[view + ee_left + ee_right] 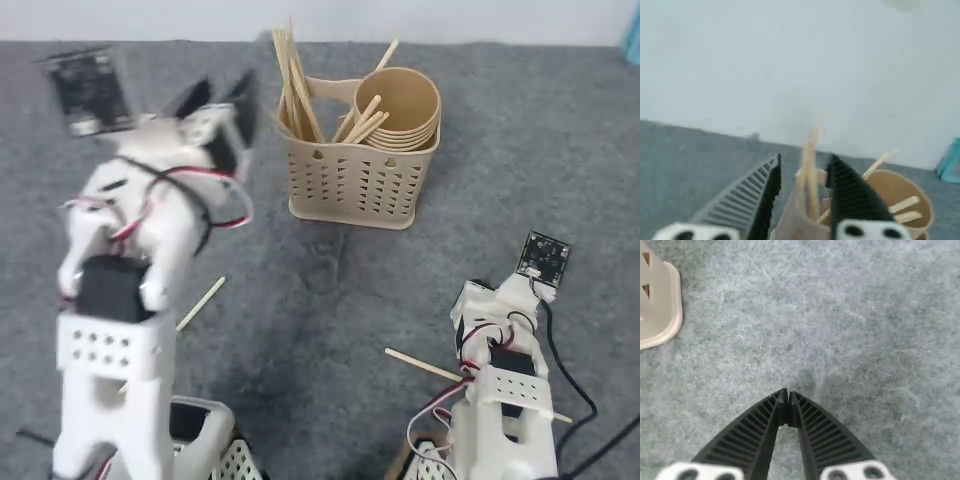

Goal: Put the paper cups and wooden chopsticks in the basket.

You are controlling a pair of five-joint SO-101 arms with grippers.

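The beige perforated basket [350,180] stands at the back of the grey carpet. It holds a stack of paper cups [400,105] and several wooden chopsticks [293,80] standing up in it. One loose chopstick [200,303] lies beside the left arm, another [428,366] next to the right arm's base. My left gripper [218,95] is raised to the left of the basket, open and holding nothing; the left wrist view looks between its fingers [805,162] at the basket's chopsticks [810,175] and cups [900,200]. My right gripper [788,392] is shut and holding nothing, low over bare carpet.
A corner of the basket's base [660,310] lies off to one side of the right gripper. A white wall [800,65] runs behind the carpet. Open carpet lies between the two arms in front of the basket.
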